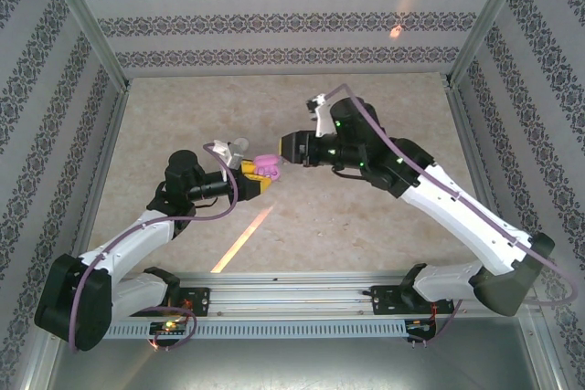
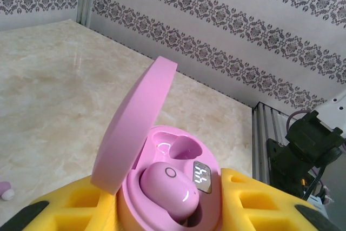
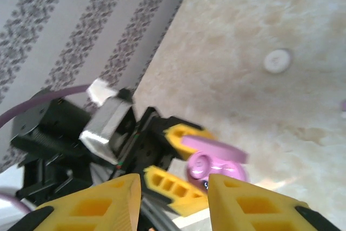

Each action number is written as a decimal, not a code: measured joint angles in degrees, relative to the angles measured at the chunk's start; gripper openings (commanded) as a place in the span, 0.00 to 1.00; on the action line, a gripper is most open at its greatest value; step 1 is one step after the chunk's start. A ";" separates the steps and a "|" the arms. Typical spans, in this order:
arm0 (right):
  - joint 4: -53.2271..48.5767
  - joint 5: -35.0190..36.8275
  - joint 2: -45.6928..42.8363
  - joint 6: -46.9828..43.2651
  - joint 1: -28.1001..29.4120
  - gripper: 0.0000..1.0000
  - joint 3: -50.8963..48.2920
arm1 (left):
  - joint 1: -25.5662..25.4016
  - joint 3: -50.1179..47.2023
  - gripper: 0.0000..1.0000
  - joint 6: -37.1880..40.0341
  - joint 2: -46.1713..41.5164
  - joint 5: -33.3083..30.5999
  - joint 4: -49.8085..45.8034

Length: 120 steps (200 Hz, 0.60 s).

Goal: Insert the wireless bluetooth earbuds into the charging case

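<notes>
Left gripper (image 1: 255,174) clamps charging case (image 2: 154,142), lid up; your right gripper (image 3: 173,187), parted, empty, sits just right of case

A robot test cell of the kind found in a lab is shown. The work area is boxed in by bare aluminium posts (image 1: 87,20) and by wall panels (image 1: 292,20) papered in striped ornamental wallpaper. A marble-patterned tabletop (image 1: 366,235) is enclosed by them. A left arm (image 1: 128,244) and a right arm (image 1: 457,207) are bolted to a slotted aluminium rail (image 1: 302,303) at the near edge, and purple cables (image 1: 77,312) are looped openly along the arms.
</notes>
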 measured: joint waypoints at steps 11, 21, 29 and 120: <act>-1.20 -0.09 0.02 -0.13 -2.60 0.38 -0.22 | 0.17 0.00 0.15 -0.35 0.07 0.00 0.28; -1.90 -0.09 0.39 -0.07 -4.96 0.37 -0.83 | 0.39 -0.02 0.15 -0.44 0.09 0.00 0.48; -2.25 -0.15 0.94 0.09 -6.62 0.37 -1.42 | 0.63 -0.02 0.15 -0.57 0.09 0.00 0.63; -3.52 -3.78 36.54 -9.22 -11.65 0.39 9.09 | 1.49 -0.52 0.15 -1.29 5.73 -0.04 5.03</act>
